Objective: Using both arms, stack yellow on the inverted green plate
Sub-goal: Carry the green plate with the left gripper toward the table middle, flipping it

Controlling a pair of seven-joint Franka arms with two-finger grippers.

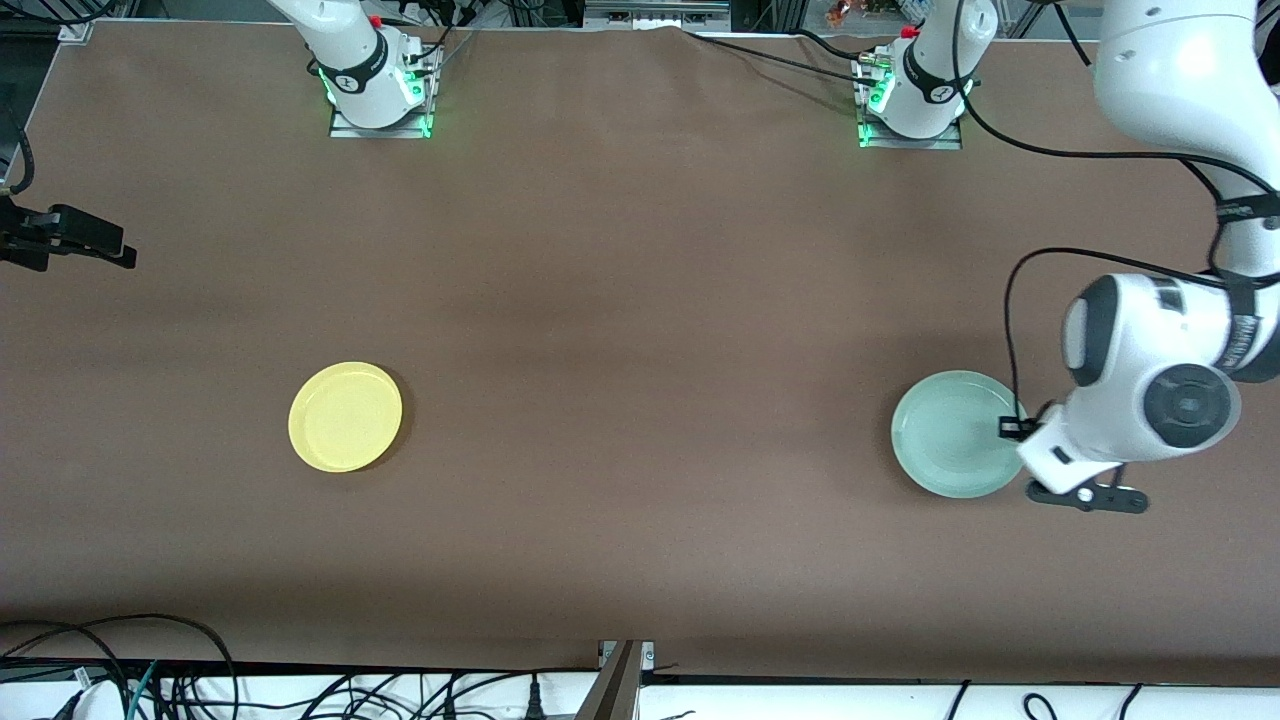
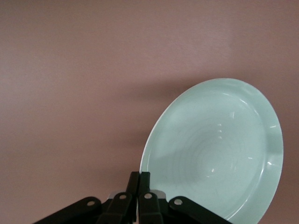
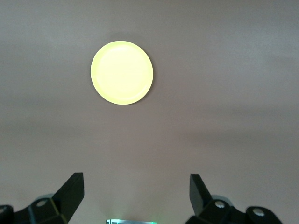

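The pale mint-green plate (image 1: 950, 432) is held up off the table, hollow side up, toward the left arm's end. My left gripper (image 1: 1012, 428) is shut on its rim at the edge nearest that end. The left wrist view shows the two fingers (image 2: 140, 176) pinched together on the plate's rim (image 2: 219, 149). The bright yellow plate (image 1: 345, 416) lies hollow side up toward the right arm's end. My right gripper (image 3: 135, 179) is open and empty, held high over the table with the yellow plate (image 3: 122, 73) small and well below it. It is at the left edge of the front view.
The two arm bases (image 1: 378, 95) (image 1: 908, 100) stand along the table's edge farthest from the front camera. My black right gripper (image 1: 70, 240) juts in at the right arm's end. Cables lie along the near edge (image 1: 300, 690).
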